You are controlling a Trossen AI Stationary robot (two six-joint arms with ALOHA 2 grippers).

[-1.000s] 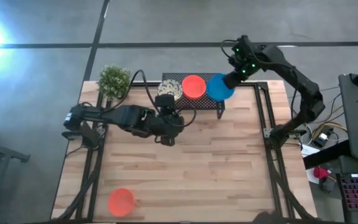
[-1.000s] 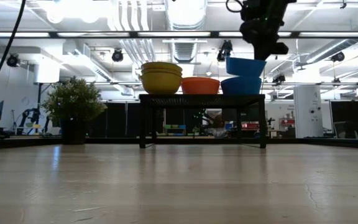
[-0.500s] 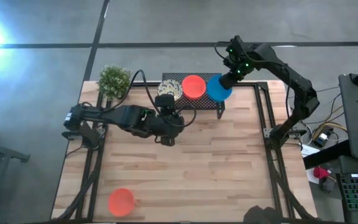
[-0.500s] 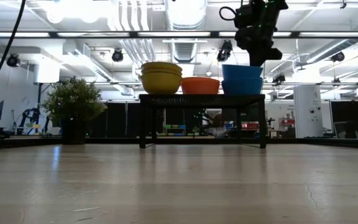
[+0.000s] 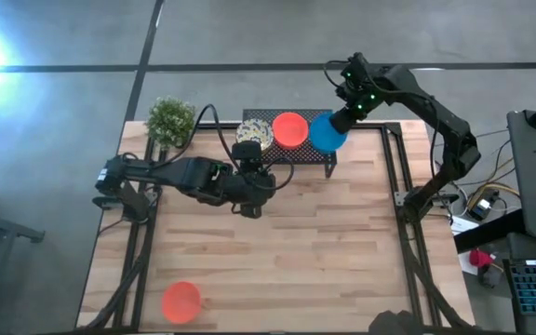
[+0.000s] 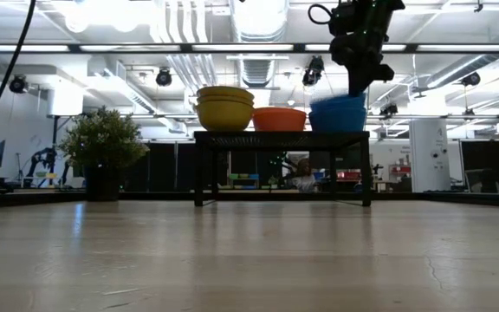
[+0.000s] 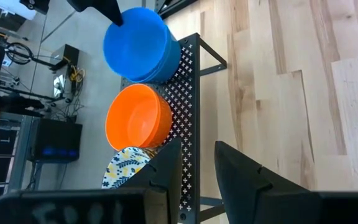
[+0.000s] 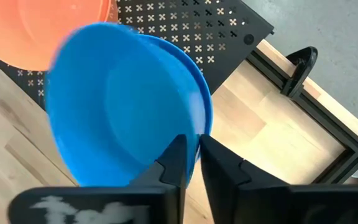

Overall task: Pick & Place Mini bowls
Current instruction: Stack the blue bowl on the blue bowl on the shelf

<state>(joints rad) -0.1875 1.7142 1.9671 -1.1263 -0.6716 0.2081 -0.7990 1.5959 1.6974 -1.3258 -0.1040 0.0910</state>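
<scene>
A black mesh rack (image 5: pixel 287 154) at the table's far edge carries cream patterned bowls (image 5: pixel 253 133), an orange-red bowl (image 5: pixel 289 128) and blue bowls (image 5: pixel 328 132). In the low view the blue stack (image 6: pixel 338 114) sits at the rack's right end, with its top bowl tilted. My right gripper (image 5: pixel 344 118) is above it and starting to open on the top blue bowl (image 8: pixel 123 106). My left gripper (image 5: pixel 252 172) hovers just in front of the rack, slightly open and empty (image 7: pixel 199 152). Another orange-red bowl (image 5: pixel 181 301) rests on the table near the front left corner. My right gripper is letting go of the top blue bowl at its rim (image 8: pixel 194 134), with one finger inside the bowl and one outside. The fingers come from above, pointing down. The bowl is tilted and sits in the blue bowl below it (image 8: pixel 205 102) on the rack.
A small green potted plant (image 5: pixel 170 121) stands at the far left corner, beside the rack. The wooden tabletop (image 5: pixel 342 242) stretches from the rack to the near edge. Black frame rails (image 5: pixel 400 186) run along the table's right side.
My right gripper has come down with the blue bowl, which hung clear above the rack's blue bowl a second ago. The bowl now sits in that bowl and tips to one side.
</scene>
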